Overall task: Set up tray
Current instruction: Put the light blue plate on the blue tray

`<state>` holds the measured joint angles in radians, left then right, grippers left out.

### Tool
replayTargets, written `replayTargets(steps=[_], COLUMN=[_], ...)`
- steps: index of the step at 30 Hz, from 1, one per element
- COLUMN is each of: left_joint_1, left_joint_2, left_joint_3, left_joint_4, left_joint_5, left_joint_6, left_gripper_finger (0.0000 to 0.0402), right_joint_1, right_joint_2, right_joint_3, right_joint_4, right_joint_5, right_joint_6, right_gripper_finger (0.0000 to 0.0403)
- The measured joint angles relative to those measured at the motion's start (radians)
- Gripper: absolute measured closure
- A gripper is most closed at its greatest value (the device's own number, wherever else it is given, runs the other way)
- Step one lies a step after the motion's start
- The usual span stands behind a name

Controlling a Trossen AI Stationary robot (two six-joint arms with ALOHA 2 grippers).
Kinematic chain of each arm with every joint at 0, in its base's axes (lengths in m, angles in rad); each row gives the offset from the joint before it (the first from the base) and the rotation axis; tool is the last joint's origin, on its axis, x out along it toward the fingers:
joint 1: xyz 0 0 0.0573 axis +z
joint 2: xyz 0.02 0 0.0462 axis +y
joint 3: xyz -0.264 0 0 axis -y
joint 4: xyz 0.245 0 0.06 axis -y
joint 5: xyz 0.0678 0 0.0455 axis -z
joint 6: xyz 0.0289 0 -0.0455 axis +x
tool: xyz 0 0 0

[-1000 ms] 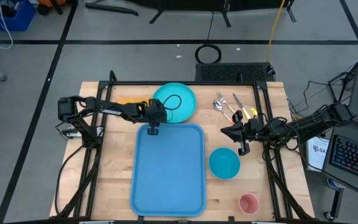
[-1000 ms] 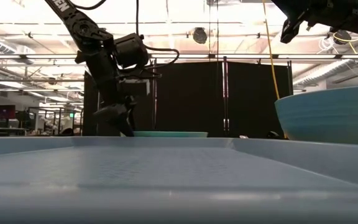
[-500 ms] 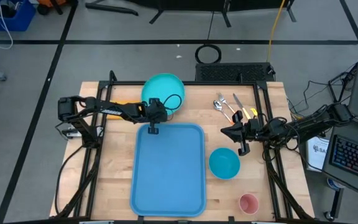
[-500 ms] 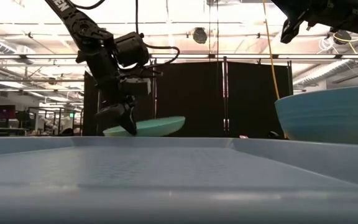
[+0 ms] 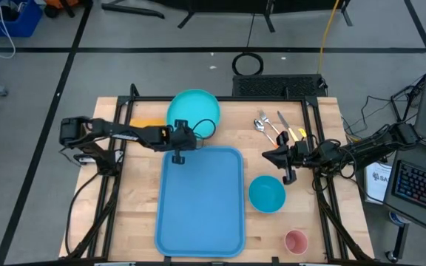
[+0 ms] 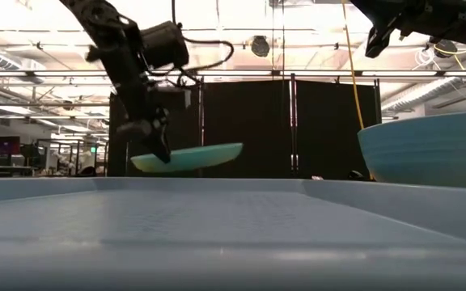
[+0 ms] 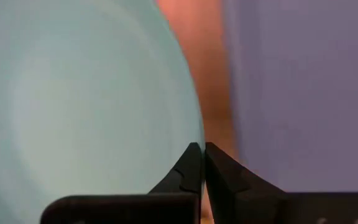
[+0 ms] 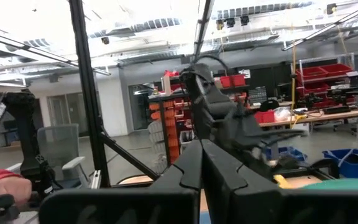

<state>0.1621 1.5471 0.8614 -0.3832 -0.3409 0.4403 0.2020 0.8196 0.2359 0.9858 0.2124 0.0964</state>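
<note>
Turquoise plate (image 5: 193, 111) is being pinched at its rim by the left end effector (image 5: 177, 137) and held clear of the desk (image 5: 132, 214), beside the far end of the tray (image 5: 200, 199). Plate should be kept level. Right end effector (image 5: 285, 159) is pressed together, idling.

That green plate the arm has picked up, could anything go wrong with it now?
Possibly. The left gripper pinches the turquoise plate only at its rim, and it hangs tilted in the air, so it might slip or swing. On its way down to the tray its low edge could catch the raised rim. The right gripper waits shut near the bowl.
</note>
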Motion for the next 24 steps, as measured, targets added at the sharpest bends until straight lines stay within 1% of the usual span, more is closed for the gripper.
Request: replayTargets(steps=[7,12,15,20,24], left_joint_1=[-0.139,-0.258,-0.337,-0.455,-0.529], left_joint_2=[-0.090,-0.093,-0.094,-0.093,-0.093], left_joint_3=[0.041,0.072,0.078,0.078,0.078], left_joint_4=[-0.146,-0.221,-0.224,-0.222,-0.191], left_joint_5=[0.002,0.044,0.080,0.079,0.090], left_joint_6=[-0.126,-0.243,-0.298,-0.366,-0.413], left_gripper_finger=[0.0396,0.0396,0.0396,0.0396,0.0396], right_joint_1=[-0.011,-0.013,-0.013,-0.013,-0.013], right_joint_2=[0.006,0.016,0.017,0.017,0.017], right_joint_3=[0.000,0.000,0.000,0.000,0.000], right_joint_4=[-0.019,-0.017,-0.017,-0.011,-0.011], right_joint_5=[0.003,0.027,0.027,0.027,0.027], right_joint_6=[0.027,0.030,0.030,0.030,0.030], right_gripper_finger=[0.0403,0.0403,0.0403,0.0403,0.0403])
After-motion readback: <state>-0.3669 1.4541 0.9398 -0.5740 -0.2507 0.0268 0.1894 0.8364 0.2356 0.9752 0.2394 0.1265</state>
